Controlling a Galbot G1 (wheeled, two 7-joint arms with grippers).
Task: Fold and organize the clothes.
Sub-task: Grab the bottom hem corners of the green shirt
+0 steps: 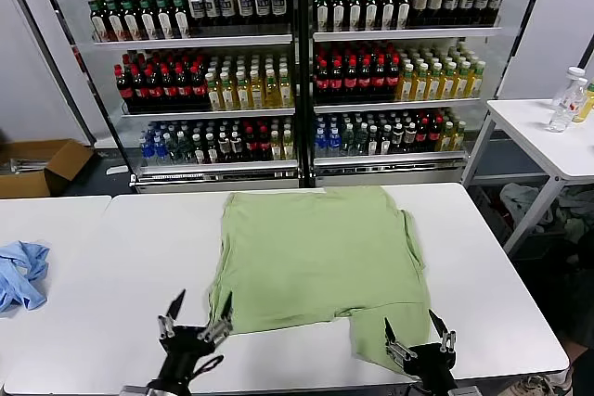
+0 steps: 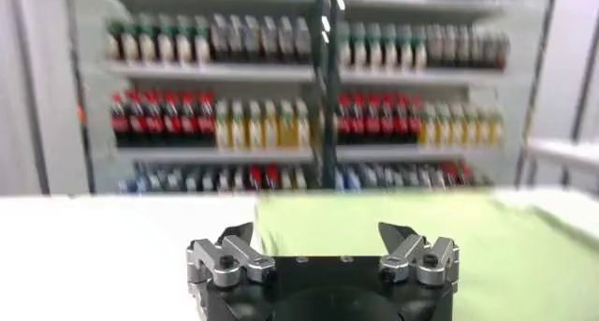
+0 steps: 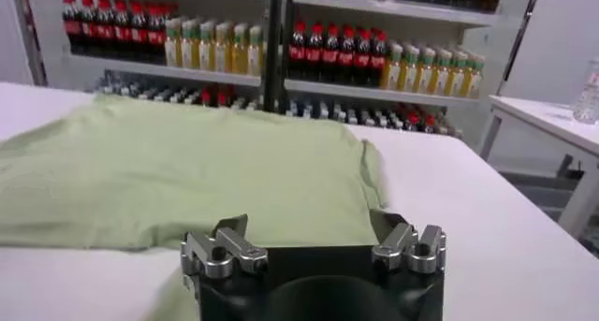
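Grippers hover at the near edge of a white table (image 1: 139, 257), both released and holding nothing, as a light green shirt (image 1: 316, 257) lies flat before a drinks cooler (image 1: 297, 62). The left gripper (image 1: 195, 314) hangs with fingers spread just off the shirt's near left corner; the right gripper (image 1: 418, 338) sits over the flap of cloth that juts toward the robot at the shirt's near right.

The shirt lies face down or part-folded; no collar, buttons or print show. Its long axis appears to run from the robot toward the cooler, with the far hem square to the cooler and one side already turned in along the shirt's right edge.

To fold well, each gripper would likely need to drop low and pinch only the near hem, one at each corner, then carry both corners evenly toward the cooler so the crease stays straight. The jutting flap risks bunching if caught unevenly.

A crumpled blue cloth (image 1: 20, 274) rests well apart, on the neighbouring table to the shirt's left.
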